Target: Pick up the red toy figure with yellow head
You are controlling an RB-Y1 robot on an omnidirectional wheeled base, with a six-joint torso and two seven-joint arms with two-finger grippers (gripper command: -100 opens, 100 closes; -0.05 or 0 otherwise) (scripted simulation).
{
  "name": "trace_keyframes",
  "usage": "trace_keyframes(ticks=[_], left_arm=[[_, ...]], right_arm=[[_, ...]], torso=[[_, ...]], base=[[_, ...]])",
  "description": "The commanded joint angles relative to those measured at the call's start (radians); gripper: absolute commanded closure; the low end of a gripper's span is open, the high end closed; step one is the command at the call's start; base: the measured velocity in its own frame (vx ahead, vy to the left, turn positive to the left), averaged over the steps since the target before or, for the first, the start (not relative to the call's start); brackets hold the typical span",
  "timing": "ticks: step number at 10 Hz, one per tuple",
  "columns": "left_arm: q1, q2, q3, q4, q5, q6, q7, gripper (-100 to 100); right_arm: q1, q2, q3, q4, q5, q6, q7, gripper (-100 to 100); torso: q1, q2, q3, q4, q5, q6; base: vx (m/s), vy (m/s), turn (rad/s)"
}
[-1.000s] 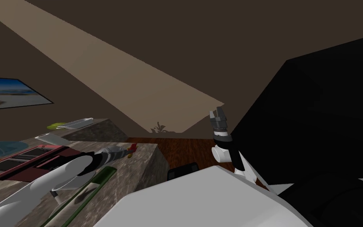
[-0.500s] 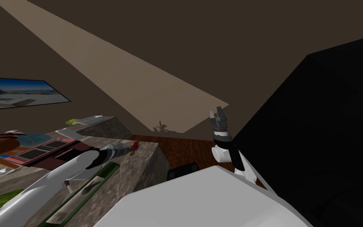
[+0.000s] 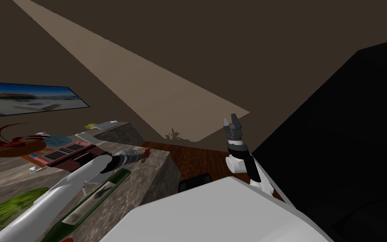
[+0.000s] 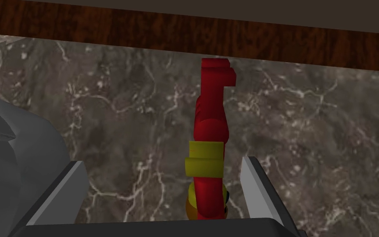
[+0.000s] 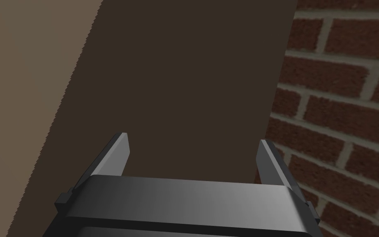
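The red toy figure point(image 4: 211, 103) with yellow parts lies flat on the dark marbled countertop point(image 4: 114, 107), its far end near the counter's edge. My left gripper point(image 4: 162, 160) is open and straddles the figure's near end. The figure lies closer to one finger point(image 4: 258, 185) and neither finger presses it. In the head view the left gripper point(image 3: 140, 156) reaches across the counter to the toy point(image 3: 147, 154) at the counter's corner. My right gripper point(image 3: 231, 122) is raised to the right of the counter, open point(image 5: 192, 150) and holding nothing.
On the counter by my left arm lie a long green bottle point(image 3: 100, 191), a pink tray point(image 3: 62, 153) and a green item point(image 3: 8, 208). A grey rounded object point(image 4: 16, 164) sits beside the left gripper. Wooden floor point(image 3: 197, 157) lies beyond the counter's edge, and a black area point(image 3: 348, 147) to the right.
The whole head view has shifted, so my head or torso has moved; more of the counter's left side shows now. The left gripper stays at the toy, and the right arm is still.
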Motion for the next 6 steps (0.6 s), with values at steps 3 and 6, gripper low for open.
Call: trace_keyframes(ticks=[3,6], left_arm=[[-0.108,-0.05,0.002,0.103,-0.033,0.052,-0.095,-100],[-0.182,-0.083,0.004,0.167,-0.055,0.086,-0.151,-100]], right_arm=[[0.0,0.0,0.0,0.0,0.0,0.0,0.0,0],[0.0,0.0,0.0,0.0,0.0,0.0,0.0,0]], torso=[[-0.001,0.0,0.0,0.0,0.0,0.0],[0.0,0.0,0.0,0.0,0.0,0.0]], base=[[0.017,-0.042,0.133],[0.009,-0.027,0.091]])
